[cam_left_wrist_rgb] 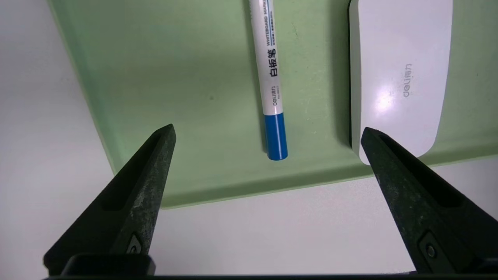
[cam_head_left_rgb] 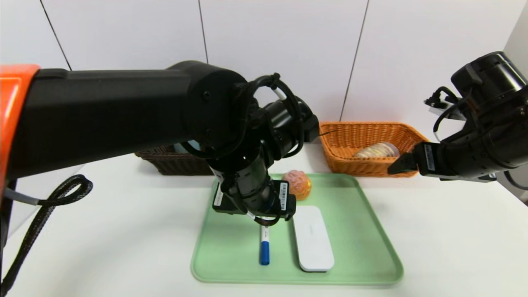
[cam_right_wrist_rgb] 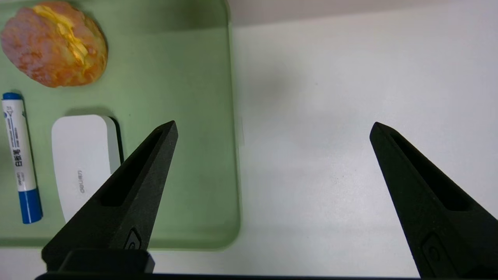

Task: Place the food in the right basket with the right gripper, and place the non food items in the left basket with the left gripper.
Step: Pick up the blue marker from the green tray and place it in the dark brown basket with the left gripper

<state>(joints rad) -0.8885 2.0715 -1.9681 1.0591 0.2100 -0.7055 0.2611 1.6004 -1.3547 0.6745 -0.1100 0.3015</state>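
Observation:
On the green tray [cam_head_left_rgb: 363, 231] lie a white marker with a blue cap [cam_head_left_rgb: 265, 243], a white eraser [cam_head_left_rgb: 313, 239] beside it, and a pink-orange bun [cam_head_left_rgb: 298, 183] at the far edge. My left gripper [cam_head_left_rgb: 268, 222] hangs just above the marker's far end, pointing down. The left wrist view shows that gripper [cam_left_wrist_rgb: 266, 134] open, with the marker [cam_left_wrist_rgb: 271, 77] centred between its fingers and the eraser [cam_left_wrist_rgb: 397, 70] by one fingertip. My right gripper [cam_head_left_rgb: 398, 165] is raised in front of the orange basket [cam_head_left_rgb: 350, 165]. The right gripper [cam_right_wrist_rgb: 272, 128] is open and empty over bare table.
The orange basket at the back right holds a pale round bread [cam_head_left_rgb: 377, 149]. A dark brown basket [cam_head_left_rgb: 173, 163] stands at the back left, mostly hidden behind my left arm, with something light blue [cam_head_left_rgb: 185, 146] in it. A black cable [cam_head_left_rgb: 53, 198] hangs at the left.

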